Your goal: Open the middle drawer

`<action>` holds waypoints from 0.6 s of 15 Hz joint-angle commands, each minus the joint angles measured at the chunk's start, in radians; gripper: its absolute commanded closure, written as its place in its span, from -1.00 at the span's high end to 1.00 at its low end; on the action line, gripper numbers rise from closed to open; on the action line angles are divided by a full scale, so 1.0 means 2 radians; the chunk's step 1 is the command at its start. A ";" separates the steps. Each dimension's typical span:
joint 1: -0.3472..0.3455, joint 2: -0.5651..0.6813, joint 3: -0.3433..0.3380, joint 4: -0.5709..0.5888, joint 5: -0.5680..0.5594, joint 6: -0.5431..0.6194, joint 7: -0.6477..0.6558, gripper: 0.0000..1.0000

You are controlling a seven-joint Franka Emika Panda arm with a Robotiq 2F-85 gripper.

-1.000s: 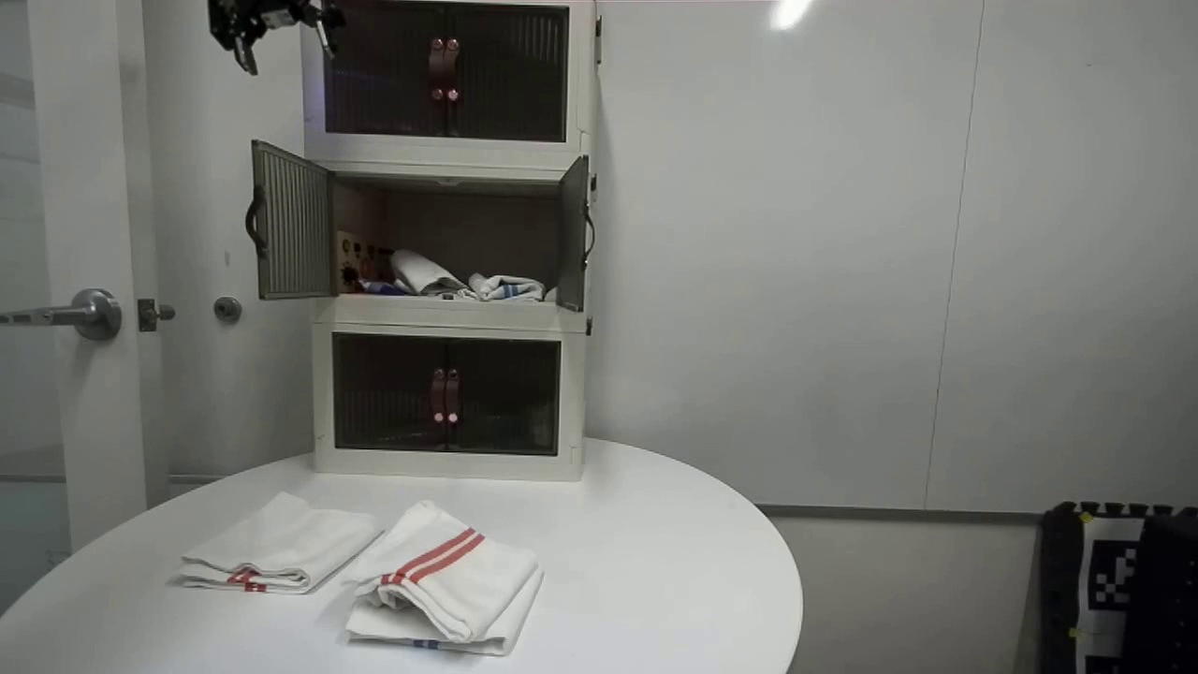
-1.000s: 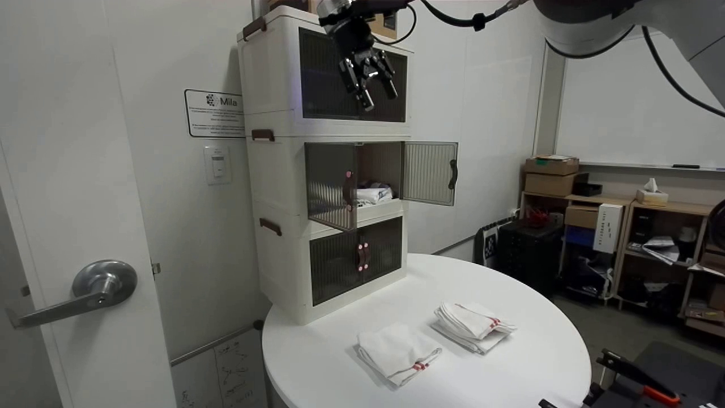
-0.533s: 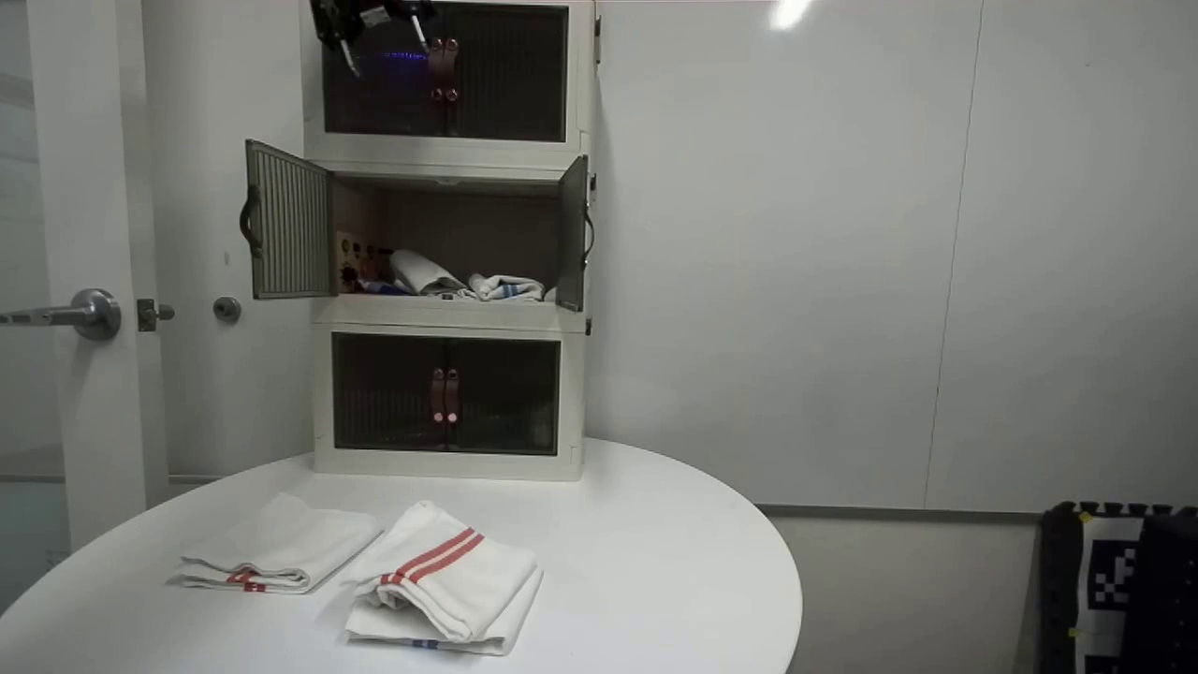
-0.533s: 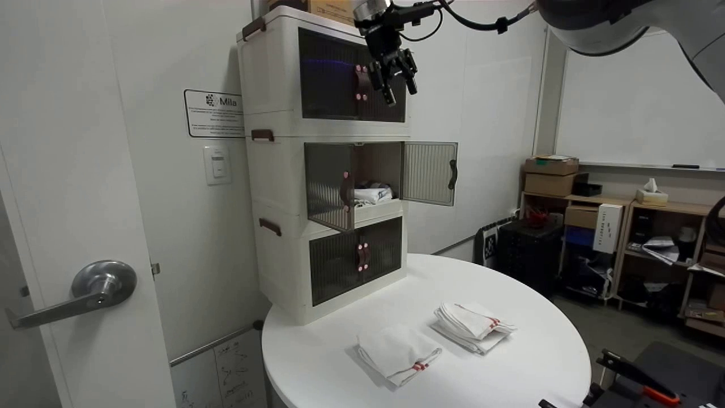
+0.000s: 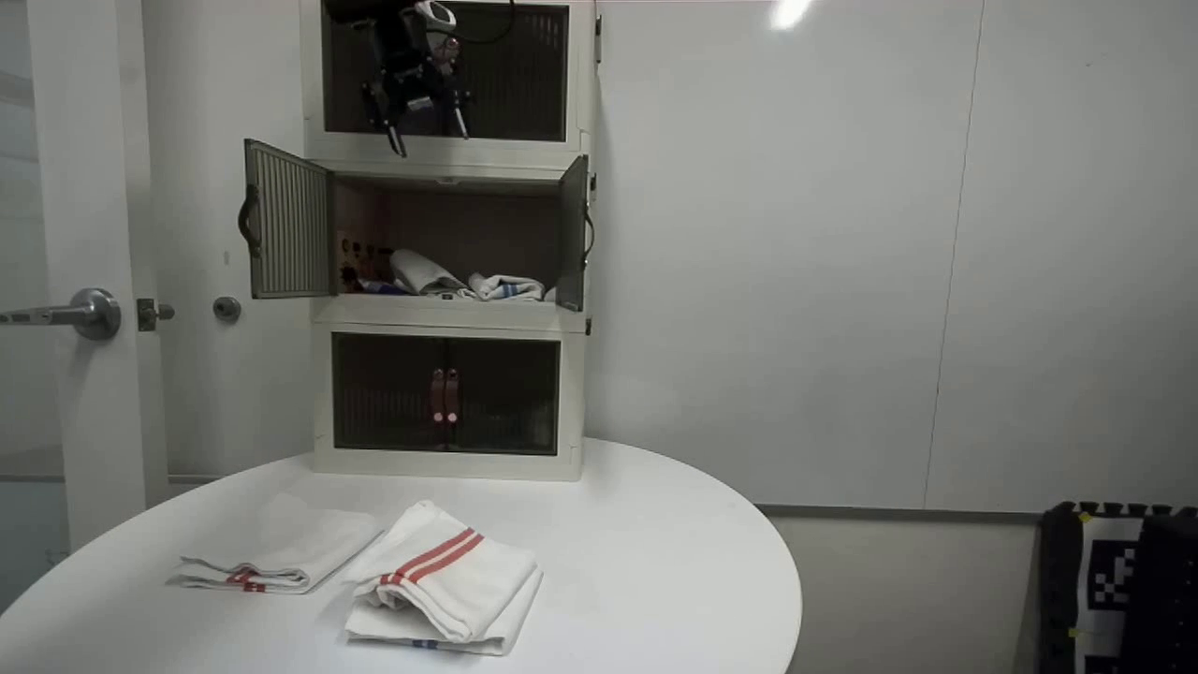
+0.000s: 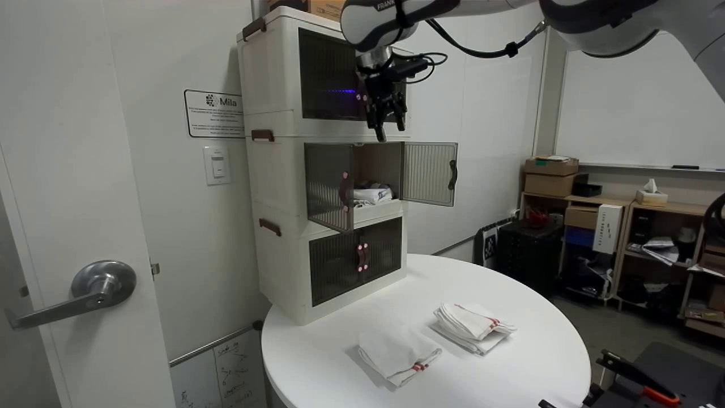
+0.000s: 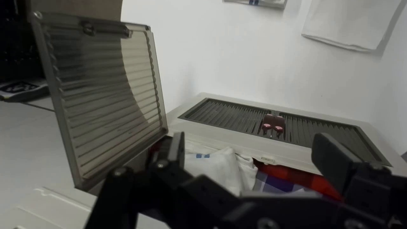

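Observation:
The cabinet's middle compartment [image 5: 477, 220] has both ribbed, dark translucent doors swung open. One door stands at the left [image 5: 292, 225] and one at the right [image 5: 574, 234] in an exterior view. They also show in another exterior view as the near door [image 6: 330, 184] and the far door [image 6: 430, 173]. White cloths [image 5: 426, 271] lie inside; they show in the wrist view [image 7: 216, 165] beside a red and blue checked cloth [image 7: 295, 175]. My gripper [image 5: 430, 140] is open and empty, fingers pointing down, in front of and above the compartment opening [image 6: 391, 131]. It touches neither door.
The top compartment [image 5: 524, 75] and bottom compartment [image 5: 505, 398] have shut doors with dark red handles. Folded white cloths [image 5: 281, 548] and a red-striped stack [image 5: 449, 580] lie on the round white table [image 5: 674, 552]. A room door with a lever handle [image 6: 102, 289] stands beside the cabinet.
My gripper has moved right and then down, from the upper left to the front of the cabinet, staying open. The left middle door has swung slightly farther outward.

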 commanded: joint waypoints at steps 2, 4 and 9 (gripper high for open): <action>-0.008 -0.068 0.014 -0.146 -0.012 0.142 -0.020 1.00; -0.015 -0.090 0.015 -0.195 -0.020 0.213 -0.032 1.00; -0.035 -0.157 -0.005 -0.318 0.051 0.303 -0.036 1.00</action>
